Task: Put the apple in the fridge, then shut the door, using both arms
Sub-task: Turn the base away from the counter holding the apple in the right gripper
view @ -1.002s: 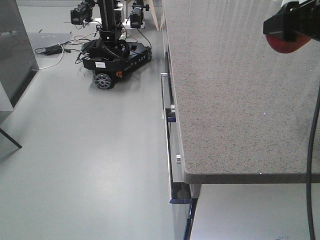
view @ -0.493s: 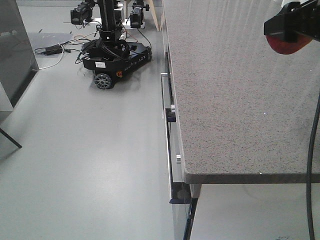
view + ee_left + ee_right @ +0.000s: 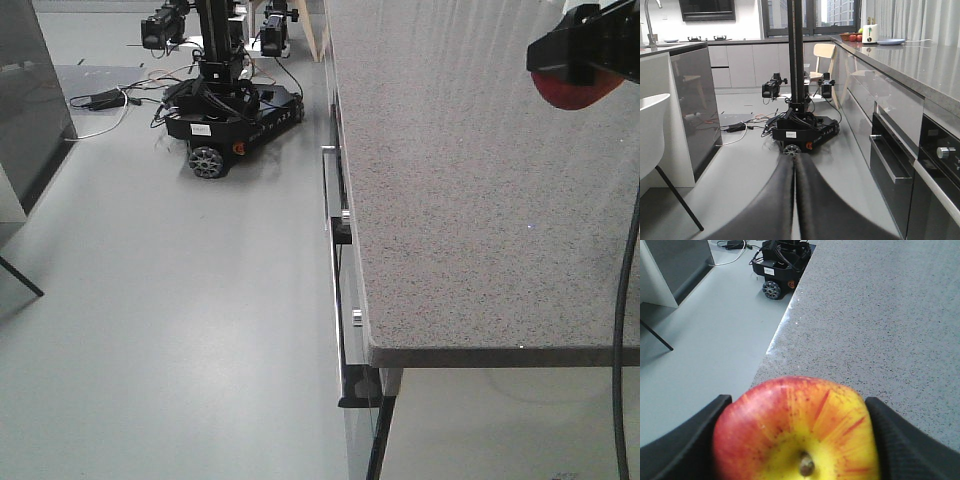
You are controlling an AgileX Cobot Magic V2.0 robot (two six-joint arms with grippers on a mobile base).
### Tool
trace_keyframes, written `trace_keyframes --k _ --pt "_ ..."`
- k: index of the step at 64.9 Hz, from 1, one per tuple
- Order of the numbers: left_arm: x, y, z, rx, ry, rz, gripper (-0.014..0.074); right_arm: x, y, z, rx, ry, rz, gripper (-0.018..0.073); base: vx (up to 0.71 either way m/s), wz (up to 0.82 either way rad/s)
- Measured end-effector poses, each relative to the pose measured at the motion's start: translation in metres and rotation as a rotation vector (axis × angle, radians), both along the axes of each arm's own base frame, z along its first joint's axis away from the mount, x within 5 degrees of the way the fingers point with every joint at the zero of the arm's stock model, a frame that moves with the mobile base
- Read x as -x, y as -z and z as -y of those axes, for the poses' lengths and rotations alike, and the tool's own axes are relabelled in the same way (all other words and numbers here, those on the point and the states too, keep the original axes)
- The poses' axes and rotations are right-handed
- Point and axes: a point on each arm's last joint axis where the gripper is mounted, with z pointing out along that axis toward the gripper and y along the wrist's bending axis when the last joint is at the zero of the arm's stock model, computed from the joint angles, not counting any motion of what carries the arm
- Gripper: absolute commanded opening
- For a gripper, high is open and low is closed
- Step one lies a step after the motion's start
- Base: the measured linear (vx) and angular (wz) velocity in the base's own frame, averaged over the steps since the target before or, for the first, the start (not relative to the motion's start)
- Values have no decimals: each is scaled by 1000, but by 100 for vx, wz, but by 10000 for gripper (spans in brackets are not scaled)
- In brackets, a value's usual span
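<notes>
Apple (image 3: 790, 425) barely shifted, tight in right tool (image 3: 797, 440)

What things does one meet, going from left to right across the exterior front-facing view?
dark grey panel → black wheeled robot base → metal drawer handle → speckled countertop → apple, held up at the far right.
</notes>
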Motion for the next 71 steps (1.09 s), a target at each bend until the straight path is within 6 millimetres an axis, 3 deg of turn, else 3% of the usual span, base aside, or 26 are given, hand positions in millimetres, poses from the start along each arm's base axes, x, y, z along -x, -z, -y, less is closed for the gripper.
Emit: trace_keyframes --k 42,71 --pt "0 0 0 0 0 0 -6 0 0 0 0 0 -1 84 -1 4" --pt "0 0 0 0 0 0 -6 0 0 0 0 0 -1 84 -4 29"
